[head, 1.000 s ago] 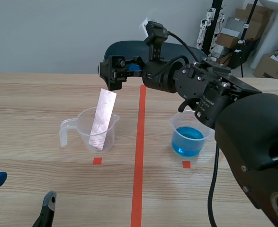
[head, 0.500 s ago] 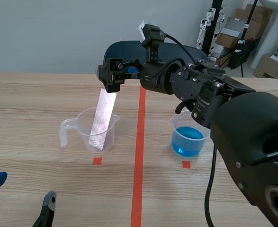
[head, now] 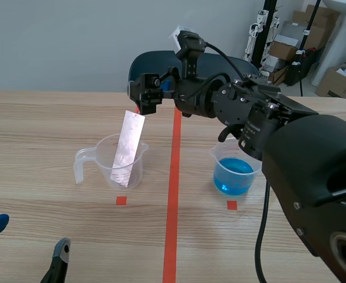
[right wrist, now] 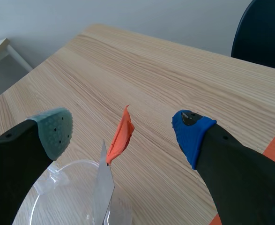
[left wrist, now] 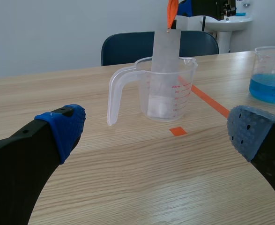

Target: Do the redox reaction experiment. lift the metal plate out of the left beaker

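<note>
Grips nothing with the wide-spread fingers of the right gripper (right wrist: 123, 131), poised either side of the orange tab (right wrist: 120, 138) atop the thin silvery metal plate (head: 127, 147). Leaves that plate leaning inside the clear plastic beaker (head: 102, 158) on the worktop (head: 43, 118). Holds nothing in the wide-open fingers of the left gripper (head: 26, 239) either.

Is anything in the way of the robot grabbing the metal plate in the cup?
No, nothing visible is. The right end effector is open right over the metal plate, which leans in the cup, its orange tab pointing up toward it.
</note>
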